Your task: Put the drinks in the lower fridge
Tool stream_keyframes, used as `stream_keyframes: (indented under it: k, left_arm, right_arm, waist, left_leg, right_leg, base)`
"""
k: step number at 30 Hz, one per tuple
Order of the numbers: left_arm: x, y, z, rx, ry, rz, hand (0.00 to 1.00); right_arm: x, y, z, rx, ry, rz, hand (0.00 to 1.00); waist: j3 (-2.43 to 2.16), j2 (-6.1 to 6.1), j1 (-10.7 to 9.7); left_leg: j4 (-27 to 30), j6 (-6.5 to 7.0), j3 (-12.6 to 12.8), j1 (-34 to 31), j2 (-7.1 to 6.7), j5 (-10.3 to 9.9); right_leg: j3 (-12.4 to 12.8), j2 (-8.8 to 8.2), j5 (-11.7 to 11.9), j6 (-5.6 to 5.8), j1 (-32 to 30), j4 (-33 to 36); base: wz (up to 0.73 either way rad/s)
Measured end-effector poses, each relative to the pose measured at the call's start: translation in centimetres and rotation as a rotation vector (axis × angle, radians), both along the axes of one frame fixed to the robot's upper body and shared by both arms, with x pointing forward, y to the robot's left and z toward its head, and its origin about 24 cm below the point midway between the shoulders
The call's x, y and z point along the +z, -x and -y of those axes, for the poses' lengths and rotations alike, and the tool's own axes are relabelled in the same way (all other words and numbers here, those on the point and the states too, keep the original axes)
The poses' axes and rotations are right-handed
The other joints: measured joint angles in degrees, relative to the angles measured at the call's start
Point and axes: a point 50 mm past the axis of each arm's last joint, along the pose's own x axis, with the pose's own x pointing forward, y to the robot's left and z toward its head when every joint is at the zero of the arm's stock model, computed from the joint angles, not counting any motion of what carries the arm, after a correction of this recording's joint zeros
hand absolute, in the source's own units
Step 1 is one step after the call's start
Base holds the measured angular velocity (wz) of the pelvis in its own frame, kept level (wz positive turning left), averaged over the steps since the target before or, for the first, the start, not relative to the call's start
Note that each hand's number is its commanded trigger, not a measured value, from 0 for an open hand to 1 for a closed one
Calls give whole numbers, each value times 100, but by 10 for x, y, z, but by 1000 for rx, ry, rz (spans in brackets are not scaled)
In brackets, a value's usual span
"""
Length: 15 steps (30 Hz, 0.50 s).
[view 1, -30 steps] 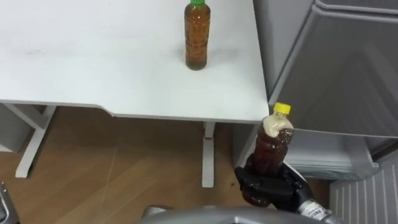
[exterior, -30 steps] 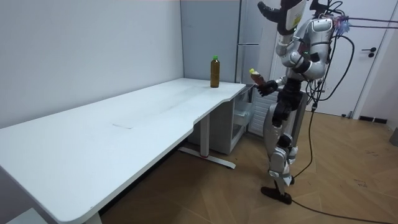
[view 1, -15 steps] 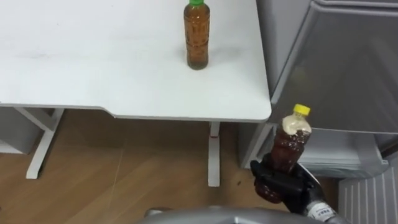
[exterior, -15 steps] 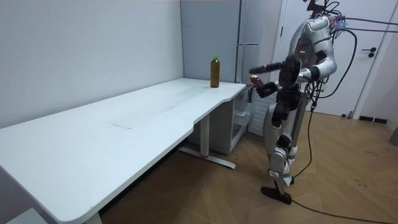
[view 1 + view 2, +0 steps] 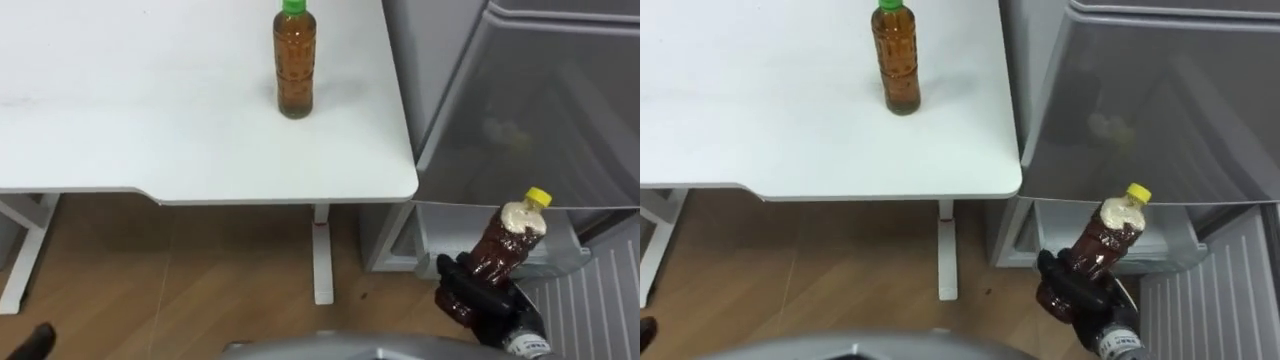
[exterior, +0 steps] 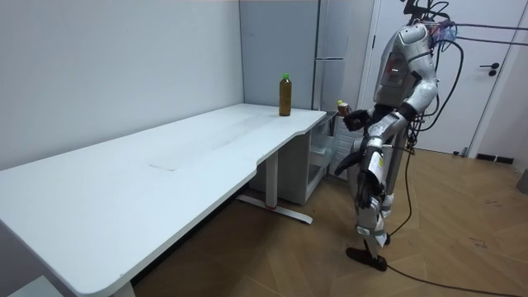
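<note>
Fingers (image 5: 463, 292) of right hand (image 5: 485, 308) are clenched round brown yellow-capped plastic bottle (image 5: 508, 238), held tilted before grey fridge (image 5: 530, 110), prob. for loading low; amber green-capped bottle (image 5: 294, 65) is seen upright on white table (image 5: 150, 130) beside fridge.

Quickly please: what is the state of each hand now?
Left hand: open and empty.
Right hand: closed around the yellow-capped bottle.

The open lower compartment (image 5: 445, 235) of the grey fridge (image 5: 540, 110) gapes between the white table's rounded corner (image 5: 395, 180) and a ribbed white panel (image 5: 590, 300). The right hand (image 5: 478, 300), clasping a yellow-capped brown bottle (image 5: 505, 245), hangs just before that gap. The table's white leg (image 5: 321, 255) stands off to its left.
</note>
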Motion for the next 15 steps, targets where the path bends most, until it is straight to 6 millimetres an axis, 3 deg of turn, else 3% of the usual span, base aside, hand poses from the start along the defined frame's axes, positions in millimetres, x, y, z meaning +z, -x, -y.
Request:
stream_keyframes:
  k: [10, 15]
  left_arm:
    - [-46, 51, 37, -148, 362, -264, 0]
    - [-55, 42, 49, -358, 471, -310, 0]
  right_arm:
    - [-7, -18, 8, -85, 14, -40, 100]
    - [-7, -30, 10, -100, 31, -35, 100]
  waist:
    - [7, -10, -393]
    - [25, -41, -535]
  left_leg:
    - [16, 0, 64, 2, -2, 0]
    - [88, 2, 88, -131, -3, -3]
  right_leg:
    - [64, 1, -8, 10, -2, 12]
    - [58, -4, -7, 9, -86, 30]
  base:
    - [-2]
    - [-1]
